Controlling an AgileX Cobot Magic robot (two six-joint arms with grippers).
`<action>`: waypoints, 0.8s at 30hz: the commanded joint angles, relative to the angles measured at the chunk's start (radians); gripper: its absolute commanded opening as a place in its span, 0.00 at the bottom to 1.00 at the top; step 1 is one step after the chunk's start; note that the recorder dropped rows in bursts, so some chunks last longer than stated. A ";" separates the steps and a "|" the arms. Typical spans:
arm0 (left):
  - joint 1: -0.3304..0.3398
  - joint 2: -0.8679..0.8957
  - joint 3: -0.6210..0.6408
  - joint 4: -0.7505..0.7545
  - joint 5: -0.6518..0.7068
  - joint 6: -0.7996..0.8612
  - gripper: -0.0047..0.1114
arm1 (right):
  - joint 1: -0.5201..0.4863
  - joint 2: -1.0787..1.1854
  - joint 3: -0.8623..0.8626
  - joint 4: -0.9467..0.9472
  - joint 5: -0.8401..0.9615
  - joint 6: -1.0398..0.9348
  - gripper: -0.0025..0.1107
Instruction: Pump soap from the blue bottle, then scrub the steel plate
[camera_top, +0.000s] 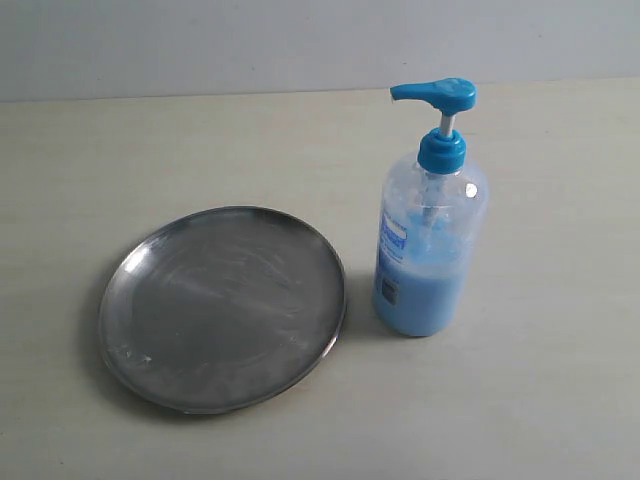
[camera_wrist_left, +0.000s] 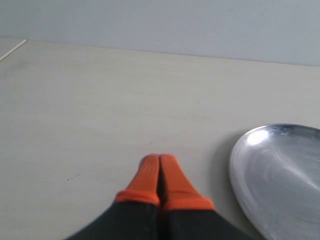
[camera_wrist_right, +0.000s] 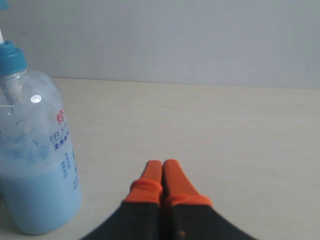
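The steel plate (camera_top: 222, 306) lies flat on the table left of centre, its grey surface scuffed and without any soap on it. Just to its right stands the blue bottle (camera_top: 430, 225), upright, pump head raised and its spout pointing left, light blue liquid filling its lower half. Neither gripper shows in the exterior view. My left gripper (camera_wrist_left: 159, 161) is shut, orange fingertips pressed together over bare table, with the plate's rim (camera_wrist_left: 272, 175) beside it. My right gripper (camera_wrist_right: 162, 165) is shut too, empty, with the blue bottle (camera_wrist_right: 35, 165) standing close beside it.
A pale wooden tabletop (camera_top: 540, 400) spreads around both objects, and a light grey wall (camera_top: 300, 45) rises behind its far edge.
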 joint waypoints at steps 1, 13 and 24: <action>0.002 -0.007 0.000 -0.003 -0.011 -0.003 0.04 | -0.004 -0.007 0.005 -0.006 -0.004 0.000 0.02; 0.002 -0.007 0.000 -0.003 -0.011 -0.003 0.04 | -0.004 0.019 0.005 -0.006 0.001 0.000 0.02; 0.002 -0.007 0.000 -0.003 -0.011 -0.003 0.04 | -0.004 0.118 -0.101 -0.006 -0.005 0.000 0.02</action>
